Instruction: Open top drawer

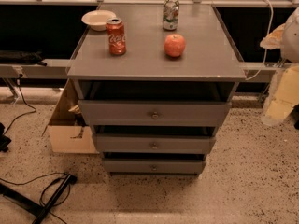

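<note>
The grey cabinet [154, 59] stands in the middle of the camera view with three drawers stacked in its front. The top drawer [117, 112] is the widest, with a flat grey front and a small round metal knob [154, 115] at its centre. A dark gap shows between its front and the cabinet top. Two narrower drawers, middle [121, 143] and bottom [126, 166], sit below it. My arm and gripper [276, 107] show as pale, cream-coloured parts at the right edge, to the right of the cabinet and apart from the top drawer.
On the cabinet top stand a red cola can [116, 36], a green can [170, 13], a red apple [174, 45] and a white bowl [98, 19]. A cardboard box [70, 134] sits left of the drawers. Cables and a black stand [46, 199] lie on the floor at lower left.
</note>
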Tool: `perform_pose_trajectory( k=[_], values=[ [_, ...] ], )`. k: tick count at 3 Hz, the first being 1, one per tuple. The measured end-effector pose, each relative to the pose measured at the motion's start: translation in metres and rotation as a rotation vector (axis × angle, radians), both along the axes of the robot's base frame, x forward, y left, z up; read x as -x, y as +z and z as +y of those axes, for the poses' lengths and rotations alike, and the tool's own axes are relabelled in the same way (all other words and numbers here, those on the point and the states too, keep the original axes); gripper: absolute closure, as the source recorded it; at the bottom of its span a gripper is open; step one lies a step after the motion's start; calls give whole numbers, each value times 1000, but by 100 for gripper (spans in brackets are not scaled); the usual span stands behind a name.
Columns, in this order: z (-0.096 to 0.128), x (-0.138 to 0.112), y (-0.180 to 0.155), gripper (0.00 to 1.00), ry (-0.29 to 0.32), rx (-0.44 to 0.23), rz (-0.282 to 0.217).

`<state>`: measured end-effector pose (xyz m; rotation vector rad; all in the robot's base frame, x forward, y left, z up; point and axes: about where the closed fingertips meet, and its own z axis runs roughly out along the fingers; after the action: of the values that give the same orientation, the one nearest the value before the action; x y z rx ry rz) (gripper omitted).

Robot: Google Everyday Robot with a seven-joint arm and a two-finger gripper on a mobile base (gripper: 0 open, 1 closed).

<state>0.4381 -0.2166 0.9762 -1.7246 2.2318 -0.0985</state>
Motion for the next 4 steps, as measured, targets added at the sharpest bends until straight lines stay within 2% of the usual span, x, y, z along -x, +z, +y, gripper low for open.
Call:
perform_pose_trajectory(
  k=[1, 2, 3, 4],
  values=[
    [0, 0, 0, 0, 0, 0, 0],
    [4, -7, -20, 0, -7, 30, 4],
    [10, -16, -69, 0, 21, 63, 12],
    [17, -38, -156, 0, 52, 136, 18]
  ],
)
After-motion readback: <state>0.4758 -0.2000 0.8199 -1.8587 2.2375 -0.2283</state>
